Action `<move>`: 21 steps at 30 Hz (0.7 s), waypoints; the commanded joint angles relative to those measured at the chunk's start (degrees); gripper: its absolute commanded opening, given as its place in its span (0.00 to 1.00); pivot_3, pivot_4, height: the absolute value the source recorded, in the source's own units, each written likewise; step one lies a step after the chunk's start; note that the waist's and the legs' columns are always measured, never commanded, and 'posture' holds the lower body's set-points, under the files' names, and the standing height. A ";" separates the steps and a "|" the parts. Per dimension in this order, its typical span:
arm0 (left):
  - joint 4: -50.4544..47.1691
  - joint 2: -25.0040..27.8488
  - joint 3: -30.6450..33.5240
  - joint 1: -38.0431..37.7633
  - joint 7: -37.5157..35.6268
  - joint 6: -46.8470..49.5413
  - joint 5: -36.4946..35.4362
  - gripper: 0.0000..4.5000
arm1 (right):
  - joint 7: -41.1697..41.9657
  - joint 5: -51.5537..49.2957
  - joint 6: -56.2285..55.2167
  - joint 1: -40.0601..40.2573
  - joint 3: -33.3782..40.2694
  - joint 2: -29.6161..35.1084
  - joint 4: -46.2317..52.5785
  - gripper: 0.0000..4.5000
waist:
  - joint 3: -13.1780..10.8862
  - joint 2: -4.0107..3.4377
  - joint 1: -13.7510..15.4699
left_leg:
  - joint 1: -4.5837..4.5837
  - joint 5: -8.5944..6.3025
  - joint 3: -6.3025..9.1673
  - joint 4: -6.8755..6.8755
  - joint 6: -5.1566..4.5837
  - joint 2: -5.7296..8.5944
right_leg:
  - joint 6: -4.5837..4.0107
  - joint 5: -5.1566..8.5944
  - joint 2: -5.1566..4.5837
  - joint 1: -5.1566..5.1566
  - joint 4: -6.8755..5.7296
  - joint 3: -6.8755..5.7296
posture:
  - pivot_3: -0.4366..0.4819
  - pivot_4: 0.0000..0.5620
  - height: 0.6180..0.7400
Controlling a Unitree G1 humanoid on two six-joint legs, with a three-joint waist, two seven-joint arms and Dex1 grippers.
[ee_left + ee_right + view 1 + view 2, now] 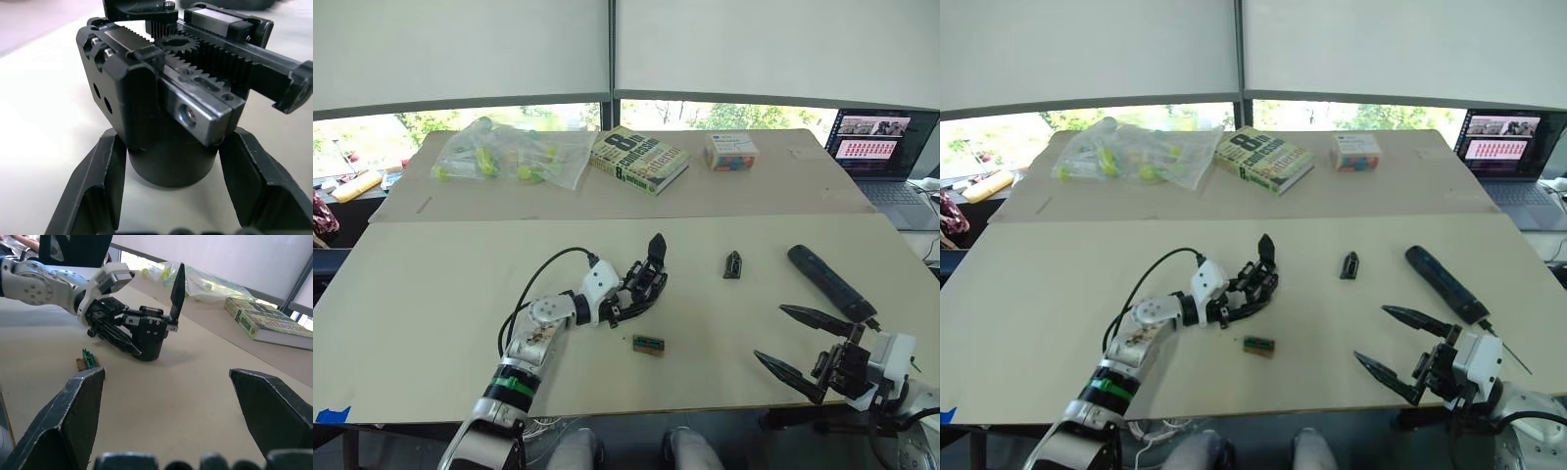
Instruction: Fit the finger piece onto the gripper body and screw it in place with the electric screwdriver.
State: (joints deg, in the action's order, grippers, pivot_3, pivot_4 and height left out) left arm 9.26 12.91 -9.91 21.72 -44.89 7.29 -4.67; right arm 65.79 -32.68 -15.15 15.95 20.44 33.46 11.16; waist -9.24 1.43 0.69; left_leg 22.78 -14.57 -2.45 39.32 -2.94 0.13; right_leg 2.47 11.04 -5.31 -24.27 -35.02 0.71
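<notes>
The gripper body [649, 266] stands on the table left of centre, its pointed black finger sticking up. My left gripper [636, 292] is shut on its round base [171, 166], one finger [98, 191] on each side. The tiny black finger piece [732, 264] lies alone on the table to the right of the body. Further right lies the electric screwdriver [830, 283], a thick black wand with its thin bit toward the table's near edge. Just in front of the wand my right gripper [770, 333] hovers open, holding nothing.
A small green-and-brown block [648, 344] lies just in front of the gripper body. At the back of the table are a plastic bag of yellow-green items [509, 152], a book [639, 160] and a small colourful box [731, 152]. A laptop [886, 147] stands at far right.
</notes>
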 commanded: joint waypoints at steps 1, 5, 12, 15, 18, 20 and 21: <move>-9.73 -1.38 0.47 -1.98 7.59 1.94 2.06 0.50 | 0.38 -0.38 -1.26 -0.81 0.15 0.20 0.43 1.00 | 0.00 0.00 0.01 | -0.01 0.00 0.00 0.00 0.00 0.00 | 0.00 0.00 -0.01 0.01 0.00 0.00 | 0.48 0.27 1.00; -11.97 -3.27 -0.62 -5.28 12.10 3.80 3.01 0.50 | 0.62 -0.48 -0.89 -1.03 -0.36 0.15 0.55 1.00 | 0.00 0.00 0.17 | -0.01 0.00 0.00 0.00 0.00 0.01 | 0.00 0.00 -0.02 0.02 0.02 0.00 | 0.48 0.27 1.00; -9.24 -4.46 -2.51 -5.90 13.80 2.49 3.59 0.50 | 0.58 -0.80 -0.30 -1.14 -0.59 0.77 1.02 1.00 | 0.00 0.00 0.22 | 0.00 0.00 0.00 0.00 0.00 0.03 | 0.00 0.00 -0.01 0.01 0.03 -0.01 | 0.48 0.27 1.00; -8.21 -4.45 -3.07 -6.30 13.66 2.40 3.44 0.50 | 0.54 -0.83 -0.25 -0.96 -0.53 0.89 1.24 1.00 | 0.00 0.00 0.19 | -0.01 0.00 0.00 0.00 0.00 0.02 | 0.00 0.00 0.00 0.02 0.03 -0.01 | 0.48 0.27 1.00; -8.25 -4.01 -3.18 -6.90 13.16 2.26 3.00 0.61 | 0.48 -0.84 -0.26 -0.91 -0.47 0.92 1.32 1.00 | 0.00 0.00 0.19 | -0.02 0.00 0.00 0.00 0.00 0.03 | 0.00 0.00 -0.01 0.04 0.03 -0.01 | 0.48 0.27 1.00; -9.09 -3.11 -2.80 -7.59 11.98 3.20 2.03 0.81 | 0.39 -0.84 -0.24 -0.90 -0.35 0.96 1.34 1.00 | 0.00 -0.01 0.17 | -0.02 0.00 0.00 0.00 0.00 0.03 | 0.00 0.00 0.00 0.03 0.03 -0.01 | 0.48 0.27 1.00; -9.46 -2.58 -2.64 -7.87 11.30 3.67 1.52 0.90 | 0.33 -0.84 -0.22 -0.89 -0.29 0.97 1.35 1.00 | 0.01 -0.01 0.15 | -0.03 0.00 0.00 0.00 0.00 0.02 | 0.00 0.00 0.00 0.03 0.03 -0.01 | 0.48 0.27 1.00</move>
State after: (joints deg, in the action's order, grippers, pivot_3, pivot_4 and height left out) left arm 1.94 9.99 -12.53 14.42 -32.47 11.00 -1.90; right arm 66.15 -32.69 -15.11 14.90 18.93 33.61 10.74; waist -9.24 1.42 0.83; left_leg 22.75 -14.57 -2.45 39.32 -2.94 0.16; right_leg 2.47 11.04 -5.31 -24.24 -35.00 0.70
